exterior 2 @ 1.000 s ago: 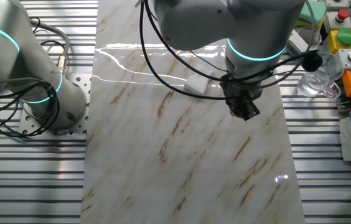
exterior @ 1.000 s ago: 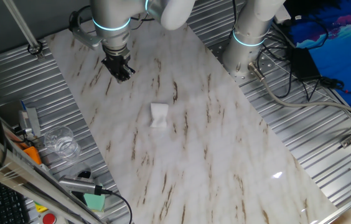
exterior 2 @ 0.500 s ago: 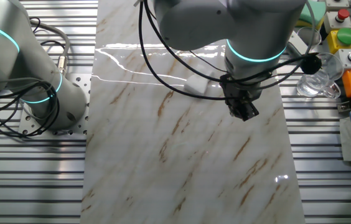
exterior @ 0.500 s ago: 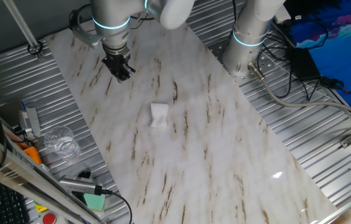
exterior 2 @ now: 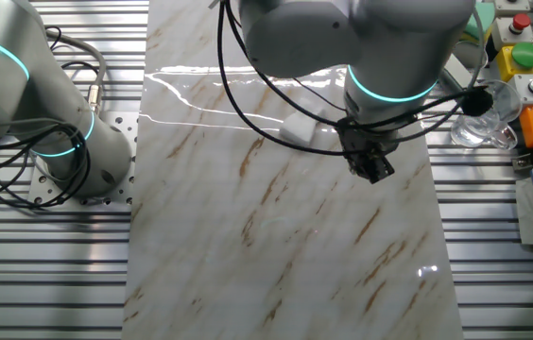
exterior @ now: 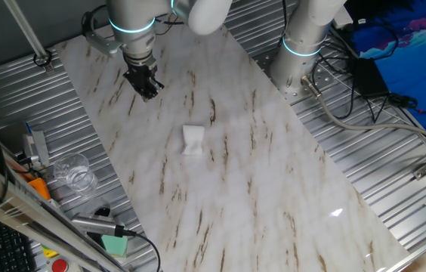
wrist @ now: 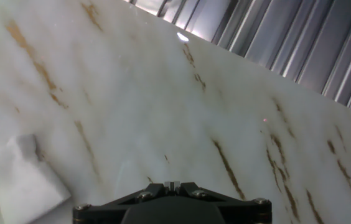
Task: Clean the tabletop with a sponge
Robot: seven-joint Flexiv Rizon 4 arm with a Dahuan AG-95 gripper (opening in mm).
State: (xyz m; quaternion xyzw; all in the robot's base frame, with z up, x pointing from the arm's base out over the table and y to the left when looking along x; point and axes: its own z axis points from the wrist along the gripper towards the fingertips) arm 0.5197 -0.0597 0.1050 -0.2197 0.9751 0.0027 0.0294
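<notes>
The tabletop (exterior: 258, 189) is a long white marble-look slab with brown veins; it also shows in the other fixed view (exterior 2: 276, 246) and the hand view (wrist: 163, 93). The sponge (exterior: 192, 140), small, white and wrinkled, lies on it near the middle, free of the gripper. It shows beside the arm in the other fixed view (exterior 2: 297, 129) and at the lower left of the hand view (wrist: 23, 180). My gripper (exterior: 146, 89) hangs over the slab's far left part, well apart from the sponge. Its fingers are pressed together and hold nothing, as the other fixed view (exterior 2: 372, 170) and hand view (wrist: 172, 185) show.
Ribbed grey metal surrounds the slab. A second arm's base (exterior: 304, 45) stands by the slab's far right edge. A clear glass cup (exterior: 73, 172) and a green block with a metal tool (exterior: 113, 243) sit off the left side. A button box (exterior 2: 522, 57) is near the cup.
My gripper has stayed in place. The sponge has not moved.
</notes>
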